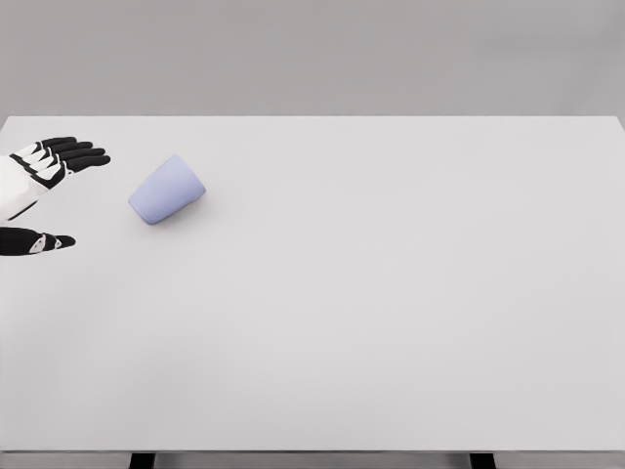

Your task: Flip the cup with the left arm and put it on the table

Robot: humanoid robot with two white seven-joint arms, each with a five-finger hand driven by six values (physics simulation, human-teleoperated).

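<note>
Cup (167,191) lies tipped beside spread left hand (44,181)

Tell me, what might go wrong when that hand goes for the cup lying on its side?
The lavender cup lies tipped over on the white table, so a nudge from the fingers could roll it away before they close. The left hand is open and apart from it, near the table's left edge, so a roll toward that edge could end in a fall. Its smooth, tapered side may also slip mid-flip.

Bright, even, sharp (faint shadows)
</note>
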